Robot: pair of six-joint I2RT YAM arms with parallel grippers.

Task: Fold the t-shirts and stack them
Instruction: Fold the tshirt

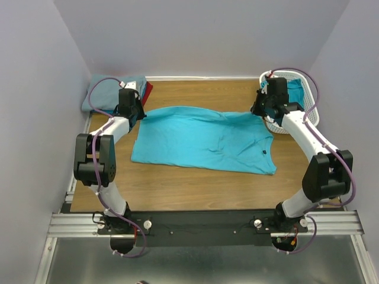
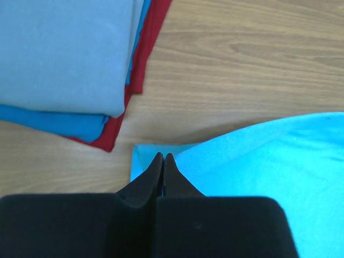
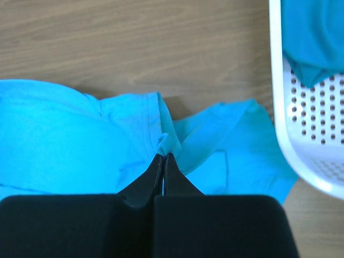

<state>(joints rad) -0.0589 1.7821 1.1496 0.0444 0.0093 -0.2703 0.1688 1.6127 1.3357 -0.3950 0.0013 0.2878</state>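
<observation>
The bright turquoise t-shirt [image 1: 201, 139] lies spread across the middle of the wooden table. My left gripper [image 1: 135, 116] is at its far left corner, jaws shut on the cloth edge [image 2: 163, 156]. My right gripper [image 1: 260, 111] is at the shirt's far right edge, jaws shut on a small pinched fold of turquoise cloth [image 3: 164, 155]. A folded stack stands at the far left: a grey-blue tee [image 2: 64, 48] on top, a blue tee [image 2: 54, 121] and a red tee [image 2: 142, 59] under it. A deeper teal tee [image 3: 314, 37] lies in the basket.
The white lattice basket [image 1: 311, 112] stands at the far right, close to my right gripper; its rim also shows in the right wrist view [image 3: 277, 107]. The folded stack [image 1: 109, 92] sits in the far left corner by the wall. Bare wood [image 1: 195, 186] lies in front of the shirt.
</observation>
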